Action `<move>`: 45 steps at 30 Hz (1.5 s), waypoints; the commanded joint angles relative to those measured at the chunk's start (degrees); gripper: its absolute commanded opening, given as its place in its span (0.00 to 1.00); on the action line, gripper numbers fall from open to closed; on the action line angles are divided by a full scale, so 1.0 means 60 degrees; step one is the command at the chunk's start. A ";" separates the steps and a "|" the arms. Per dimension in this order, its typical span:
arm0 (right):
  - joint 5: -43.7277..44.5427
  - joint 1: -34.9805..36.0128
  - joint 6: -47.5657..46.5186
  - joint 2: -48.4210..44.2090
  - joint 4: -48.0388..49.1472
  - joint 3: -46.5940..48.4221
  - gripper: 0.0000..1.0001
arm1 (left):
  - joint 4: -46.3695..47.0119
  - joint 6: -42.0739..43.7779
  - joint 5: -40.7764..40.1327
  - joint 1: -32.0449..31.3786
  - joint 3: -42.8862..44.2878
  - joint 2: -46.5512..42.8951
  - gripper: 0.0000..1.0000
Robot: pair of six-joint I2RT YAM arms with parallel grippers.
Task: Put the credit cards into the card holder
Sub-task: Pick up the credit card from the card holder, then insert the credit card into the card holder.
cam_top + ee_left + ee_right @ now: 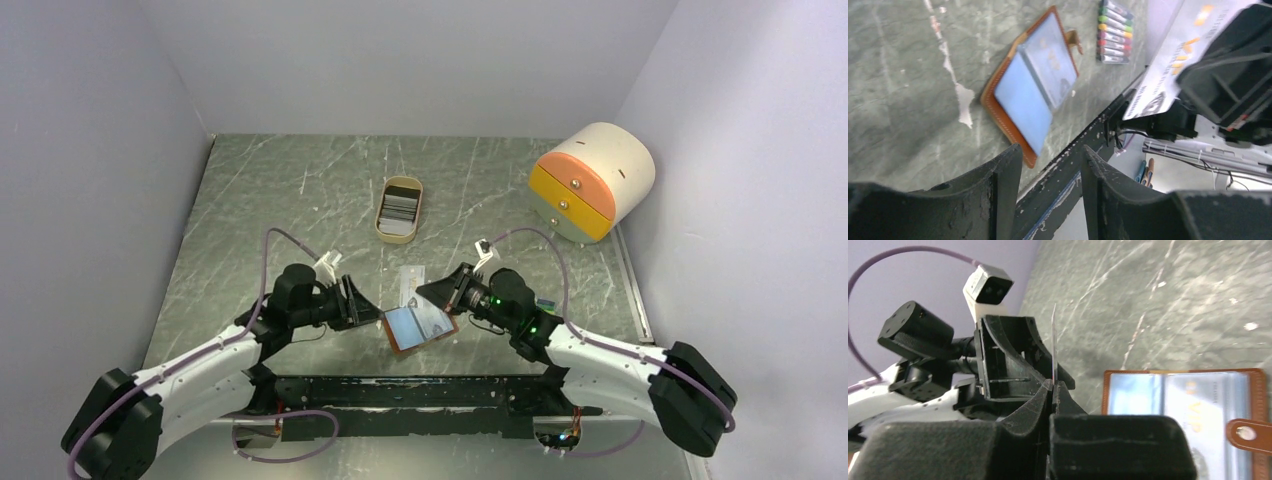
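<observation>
The brown leather card holder (420, 330) lies open on the table between my two grippers, with light blue and grey-white cards in its slots. It also shows in the left wrist view (1033, 85) and in the right wrist view (1183, 405). My right gripper (434, 292) is shut on a grey-white credit card (411, 284) and holds it on edge just above and behind the holder. The card is seen edge-on in the right wrist view (1053, 340) and from its face in the left wrist view (1168, 60). My left gripper (364, 306) is open and empty, just left of the holder.
A small wooden tray (400, 208) with more cards stands further back at the middle. A cream and orange drawer box (590, 180) stands at the back right. A pack of coloured pens (1115, 30) lies to the right of the holder. A black rail (430, 392) runs along the near edge.
</observation>
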 commanded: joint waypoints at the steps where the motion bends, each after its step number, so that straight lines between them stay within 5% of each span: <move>1: 0.0838 -0.0139 -0.1422 -0.0410 -0.3298 0.0705 0.00 | -0.0376 0.0294 -0.0592 -0.0016 0.0158 0.0659 0.53; 15: -0.0051 -0.0208 -0.1127 0.0809 -0.2349 0.0385 0.00 | 0.2599 0.0390 0.0556 -0.0020 0.0223 0.3356 0.49; 23: -0.0547 -0.0289 -0.1673 0.1105 -0.2178 0.0466 0.00 | 0.2885 0.0508 0.0723 -0.0021 0.0498 0.4122 0.10; 30: -0.2476 -0.1365 -0.2107 0.1962 -0.1910 0.0403 0.00 | 0.1579 0.1852 0.0715 0.0077 0.1093 0.4565 0.09; 45: -0.2712 -0.1884 -0.2188 0.2931 -0.1411 0.0329 0.00 | 0.1576 0.2231 0.0539 0.0242 0.1153 0.5011 0.09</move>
